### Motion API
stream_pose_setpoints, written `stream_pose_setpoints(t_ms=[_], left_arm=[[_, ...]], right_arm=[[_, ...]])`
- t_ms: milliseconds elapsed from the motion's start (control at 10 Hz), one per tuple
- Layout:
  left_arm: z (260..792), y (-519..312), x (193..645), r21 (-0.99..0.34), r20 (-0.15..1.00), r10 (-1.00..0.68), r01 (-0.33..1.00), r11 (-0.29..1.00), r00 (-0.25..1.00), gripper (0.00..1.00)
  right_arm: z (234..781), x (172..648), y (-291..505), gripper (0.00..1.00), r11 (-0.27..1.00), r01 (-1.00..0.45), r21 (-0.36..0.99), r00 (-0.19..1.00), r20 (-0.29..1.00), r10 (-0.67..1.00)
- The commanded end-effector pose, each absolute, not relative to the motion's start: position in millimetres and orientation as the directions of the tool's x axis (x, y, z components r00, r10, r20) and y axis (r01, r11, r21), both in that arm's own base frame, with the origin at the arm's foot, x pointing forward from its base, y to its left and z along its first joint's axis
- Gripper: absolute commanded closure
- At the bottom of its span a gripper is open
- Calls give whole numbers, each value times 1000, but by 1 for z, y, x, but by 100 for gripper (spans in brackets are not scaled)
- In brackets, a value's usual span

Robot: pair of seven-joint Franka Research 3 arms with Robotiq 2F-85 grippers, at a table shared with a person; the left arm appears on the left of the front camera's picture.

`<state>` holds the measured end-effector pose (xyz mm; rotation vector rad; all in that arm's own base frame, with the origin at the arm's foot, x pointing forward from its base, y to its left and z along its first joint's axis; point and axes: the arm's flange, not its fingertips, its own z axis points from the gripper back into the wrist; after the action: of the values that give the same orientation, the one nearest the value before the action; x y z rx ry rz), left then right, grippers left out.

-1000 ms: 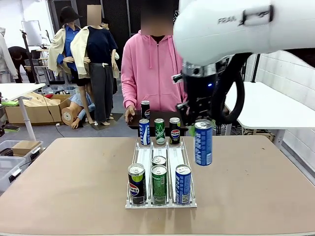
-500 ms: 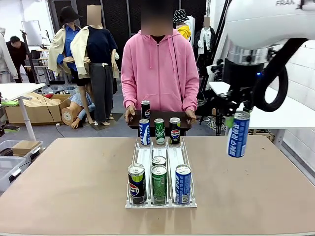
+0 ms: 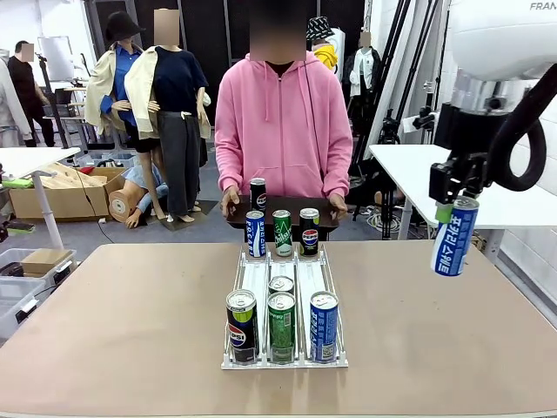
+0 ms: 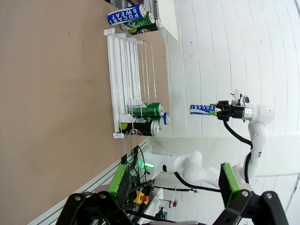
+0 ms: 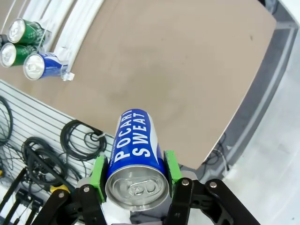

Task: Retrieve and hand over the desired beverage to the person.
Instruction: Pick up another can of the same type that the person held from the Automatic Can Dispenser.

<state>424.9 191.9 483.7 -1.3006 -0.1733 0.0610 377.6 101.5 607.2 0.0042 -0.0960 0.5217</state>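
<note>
Left gripper (image 4: 171, 187): jaws spread wide, nothing between them, parked well clear of the can rack (image 4: 123, 89) on the table (image 4: 51, 93).

Centre, front view: person (image 3: 283, 122) in pink at the far edge, hands resting on a dark tray (image 3: 278, 216) with cans on it; white rack (image 3: 285, 296) of cans in front of that, well to the left of the closed jaws.

Right gripper (image 3: 454, 205): clamped on the blue Pocari Sweat can (image 3: 454, 237) near its top, green pads (image 5: 169, 165) pressed to both sides — can hanging slightly tilted below the jaws, high above the table's right side.

Step in hand, by the look of it: carry phase, retrieval done, release not yet made. Next move calls for swinging further right, away from the person, keeping the grip firm.
</note>
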Motion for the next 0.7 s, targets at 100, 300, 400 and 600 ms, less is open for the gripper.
stream_pose_setpoints(t_ms=[100, 300, 400, 600], left_arm=[[486, 192, 424, -962, 98, 144, 57, 268, 985, 0], [486, 192, 424, -962, 98, 144, 57, 268, 985, 0], [486, 192, 424, -962, 98, 144, 57, 268, 985, 0], [486, 192, 424, -962, 98, 144, 57, 268, 985, 0]], right_arm=[[599, 379, 74, 100, 849, -527, 42, 844, 141, 517], [599, 379, 66, 100, 856, -514, 44, 852, 140, 505], [600, 378, 68, 100, 850, -525, 46, 845, 147, 515], [600, 383, 67, 100, 865, -501, 32, 862, 108, 496]])
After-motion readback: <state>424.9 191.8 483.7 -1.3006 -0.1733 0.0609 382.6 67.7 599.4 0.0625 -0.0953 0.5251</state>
